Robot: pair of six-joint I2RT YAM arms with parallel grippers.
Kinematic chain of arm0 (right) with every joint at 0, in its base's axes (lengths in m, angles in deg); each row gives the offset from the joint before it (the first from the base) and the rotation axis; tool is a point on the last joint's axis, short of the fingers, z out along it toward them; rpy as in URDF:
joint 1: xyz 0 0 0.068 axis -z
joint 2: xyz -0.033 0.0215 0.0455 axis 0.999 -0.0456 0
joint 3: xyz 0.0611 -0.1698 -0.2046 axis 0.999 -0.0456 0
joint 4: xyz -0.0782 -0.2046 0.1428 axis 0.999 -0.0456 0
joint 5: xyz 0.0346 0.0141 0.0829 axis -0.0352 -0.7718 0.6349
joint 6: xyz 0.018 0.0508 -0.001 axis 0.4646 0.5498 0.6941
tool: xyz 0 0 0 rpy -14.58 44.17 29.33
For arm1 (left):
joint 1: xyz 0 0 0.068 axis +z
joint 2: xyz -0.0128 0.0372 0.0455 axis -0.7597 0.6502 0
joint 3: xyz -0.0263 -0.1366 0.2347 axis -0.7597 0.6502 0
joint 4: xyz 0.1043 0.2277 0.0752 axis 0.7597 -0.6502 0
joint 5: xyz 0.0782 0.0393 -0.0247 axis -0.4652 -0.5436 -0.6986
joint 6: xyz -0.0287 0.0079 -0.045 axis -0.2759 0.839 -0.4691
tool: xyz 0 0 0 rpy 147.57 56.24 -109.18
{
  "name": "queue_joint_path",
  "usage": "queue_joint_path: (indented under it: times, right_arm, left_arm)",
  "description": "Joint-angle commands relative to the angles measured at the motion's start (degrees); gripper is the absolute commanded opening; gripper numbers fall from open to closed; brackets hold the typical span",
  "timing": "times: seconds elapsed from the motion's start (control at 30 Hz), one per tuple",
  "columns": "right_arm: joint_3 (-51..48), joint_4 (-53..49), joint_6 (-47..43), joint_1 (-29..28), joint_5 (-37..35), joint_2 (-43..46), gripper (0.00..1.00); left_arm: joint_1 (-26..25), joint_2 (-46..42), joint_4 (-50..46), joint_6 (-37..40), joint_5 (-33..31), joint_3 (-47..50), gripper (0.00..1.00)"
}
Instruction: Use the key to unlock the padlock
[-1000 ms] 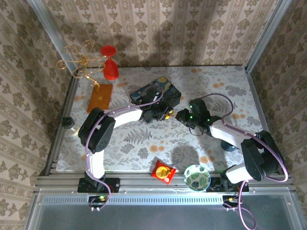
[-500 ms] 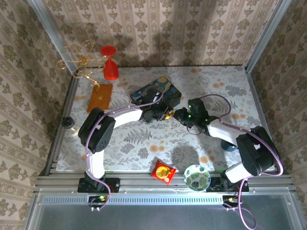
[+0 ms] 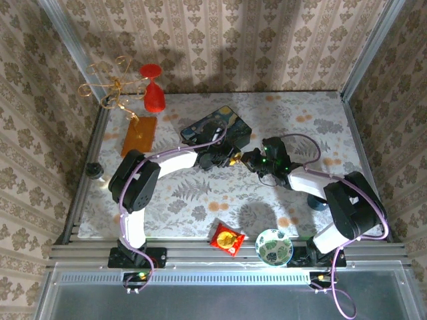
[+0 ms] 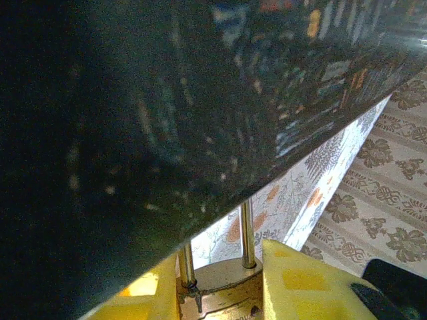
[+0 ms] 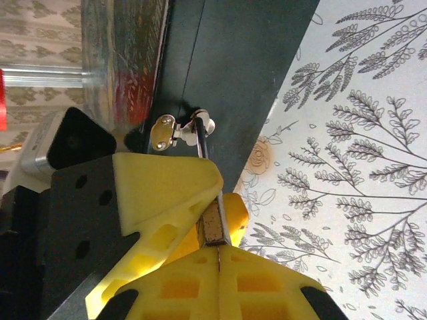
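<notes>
Over the floral counter, the right pincer, seemingly clenching the key, has edged up to the padlock that the left pincer grasps, so insertion looks close.

two pale arms, black joints

left arm and right arm have white links between bulky black joints. thin purple cables trail along each (green lights glow at the right wrist). left gripper and right gripper carry blocky yellow fingers with cut-out pockets.
</notes>
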Motion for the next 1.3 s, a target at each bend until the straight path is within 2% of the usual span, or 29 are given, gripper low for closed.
queue_joint_path:
  times: [0.0, 0.2, 0.37, 0.47, 0.67, 0.93, 1.03, 1.07, 1.17, 1.2, 1.27]
  right_arm:
    - [-3.5, 8.9, 8.1, 0.6, 2.3, -3.2, 0.00]
    - [-7.3, 28.0, 23.6, 1.1, 6.6, -11.6, 0.00]
    - [-9.3, 46.7, 36.8, 0.5, 6.7, -20.7, 0.00]
    - [-9.1, 53.3, 41.1, -0.1, 6.5, -24.1, 0.00]
    - [-8.0, 53.7, 44.0, -1.0, 6.3, -24.6, 0.00]
    - [-8.0, 53.0, 42.6, -0.9, 5.6, -23.9, 0.00]
    - [-8.4, 49.6, 39.9, -0.8, 5.6, -22.5, 0.00]
    - [-8.6, 47.6, 38.7, -0.7, 5.6, -21.7, 0.00]
    - [-8.5, 41.7, 35.2, -0.5, 5.8, -19.8, 0.00]
    - [-8.5, 40.2, 34.2, -0.5, 5.7, -19.3, 0.00]
    - [-8.5, 38.5, 32.9, -0.4, 5.6, -18.6, 0.00]
  left_arm:
    - [-0.6, -1.6, 3.5, -1.2, 3.4, 0.5, 0.00]
    - [-0.7, -1.7, 4.3, -1.0, 3.0, 0.4, 0.00]
    - [-1.0, -1.4, 5.0, -0.9, 3.1, 0.2, 0.00]
    - [-1.0, -1.2, 5.6, -1.0, 3.2, 0.2, 0.00]
    - [-1.1, -1.3, 7.0, -0.7, 3.0, 0.6, 0.00]
    - [-1.0, -1.5, 7.2, -1.2, 3.0, 1.4, 0.00]
    - [-1.0, -1.8, 7.0, -1.2, 2.9, 1.7, 0.00]
    - [-0.9, -2.0, 6.9, -1.2, 2.8, 1.9, 0.09]
    - [-0.6, -2.8, 6.6, -0.9, 2.5, 2.7, 0.51]
    - [-0.5, -3.3, 6.3, -0.6, 2.2, 3.1, 0.59]
    - [-0.3, -4.2, 4.5, 0.8, 1.7, 3.3, 0.62]
